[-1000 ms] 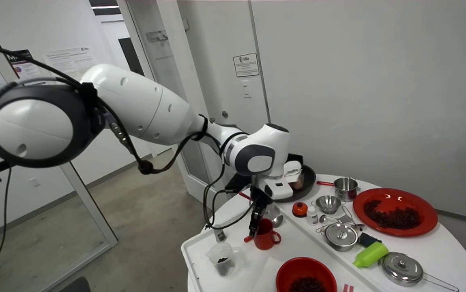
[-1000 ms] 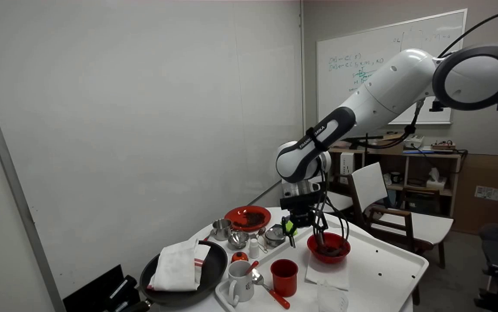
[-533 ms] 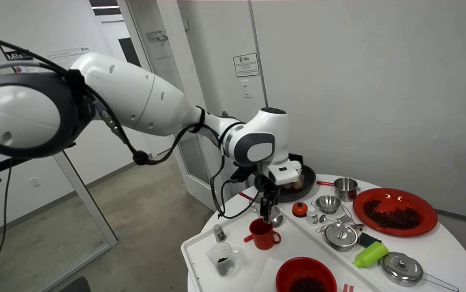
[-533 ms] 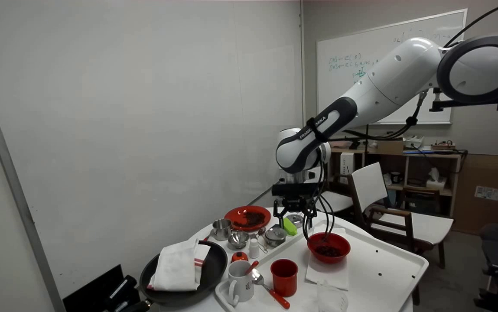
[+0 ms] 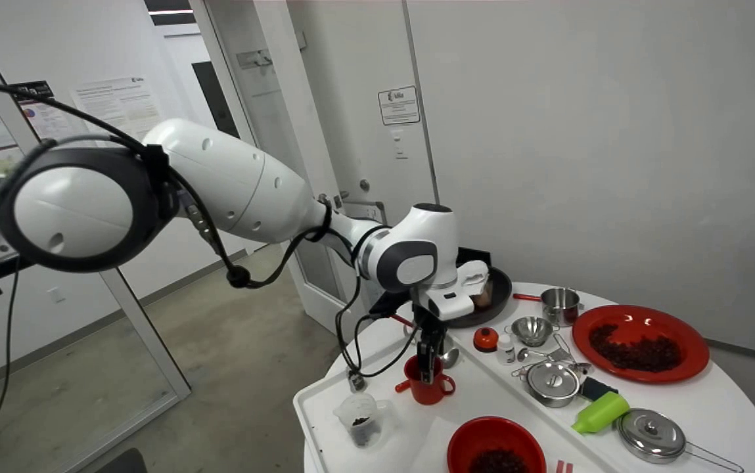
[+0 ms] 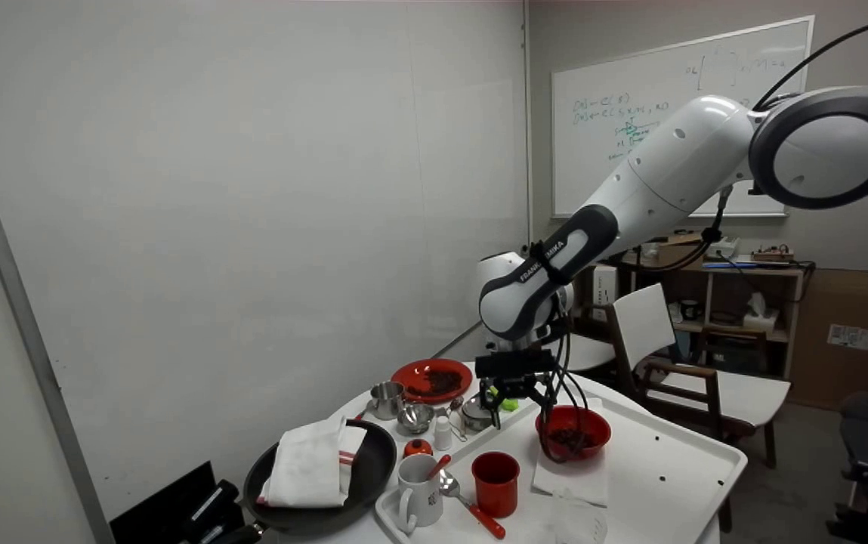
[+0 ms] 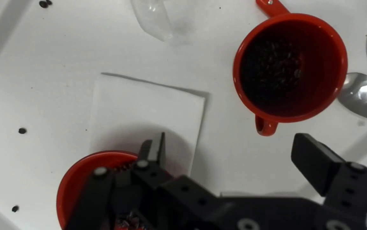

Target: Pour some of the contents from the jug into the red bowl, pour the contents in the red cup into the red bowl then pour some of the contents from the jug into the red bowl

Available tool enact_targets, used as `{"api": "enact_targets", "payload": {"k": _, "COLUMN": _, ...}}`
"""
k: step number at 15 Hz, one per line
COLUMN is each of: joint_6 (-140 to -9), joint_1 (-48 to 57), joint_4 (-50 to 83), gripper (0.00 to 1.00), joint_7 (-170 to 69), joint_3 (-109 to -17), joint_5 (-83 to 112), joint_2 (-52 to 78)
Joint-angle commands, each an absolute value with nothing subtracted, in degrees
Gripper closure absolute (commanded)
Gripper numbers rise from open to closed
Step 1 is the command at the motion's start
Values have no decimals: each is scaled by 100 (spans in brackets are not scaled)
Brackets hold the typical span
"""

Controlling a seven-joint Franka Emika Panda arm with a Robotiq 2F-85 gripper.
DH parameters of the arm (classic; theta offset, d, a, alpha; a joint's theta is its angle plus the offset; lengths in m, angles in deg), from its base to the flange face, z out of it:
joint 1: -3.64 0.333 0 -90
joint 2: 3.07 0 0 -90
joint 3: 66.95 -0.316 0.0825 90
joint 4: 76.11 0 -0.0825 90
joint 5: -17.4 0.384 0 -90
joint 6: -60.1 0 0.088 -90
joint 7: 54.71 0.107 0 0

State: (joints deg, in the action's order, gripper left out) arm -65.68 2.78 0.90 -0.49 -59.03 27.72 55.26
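Note:
In both exterior views the red cup stands upright on the tray, its handle to the side; dark bits lie inside it in the wrist view. The red bowl sits on a white napkin, also with dark contents. A clear jug with some dark bits stands on the tray, only its handle showing at the top of the wrist view. My gripper hangs open above the tray with nothing between its fingers. Its left finger overlaps the bowl in the wrist view, and the cup lies beyond the right one.
A white mug and a red-handled spoon are beside the cup. Past the tray rim stand a red plate, steel pots, a green bottle and a black pan with a towel.
My arm rose and then came down again; the gripper now points straighter down and sits slightly away from where it was. Cup, bowl and jug have stayed in place.

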Motion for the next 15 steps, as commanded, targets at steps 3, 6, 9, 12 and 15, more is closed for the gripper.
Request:
{"api": "enact_targets", "payload": {"k": 3, "joint_6": -6844, "joint_1": 452, "joint_4": -509, "gripper": 0, "joint_7": 673, "joint_3": -5624, "joint_5": 2614, "joint_2": 6090}}
{"api": "enact_targets", "payload": {"k": 6, "joint_6": -6961, "joint_1": 488, "joint_4": -793, "gripper": 0, "joint_7": 1056, "joint_3": -5535, "joint_5": 2560, "joint_2": 6271}}
{"api": "enact_targets", "payload": {"k": 9, "joint_6": -6831, "joint_1": 478, "joint_4": -1069, "gripper": 0, "joint_7": 1334, "joint_3": -5546, "joint_5": 2499, "joint_2": 6421}}
{"api": "enact_targets", "payload": {"k": 12, "joint_6": -6714, "joint_1": 345, "joint_4": -795, "gripper": 0, "joint_7": 1085, "joint_3": -5773, "joint_5": 2563, "joint_2": 6217}}
{"api": "enact_targets", "payload": {"k": 15, "joint_6": -6609, "joint_1": 318, "joint_4": -901, "gripper": 0, "joint_7": 1116, "joint_3": -5797, "joint_5": 2564, "joint_2": 6291}}
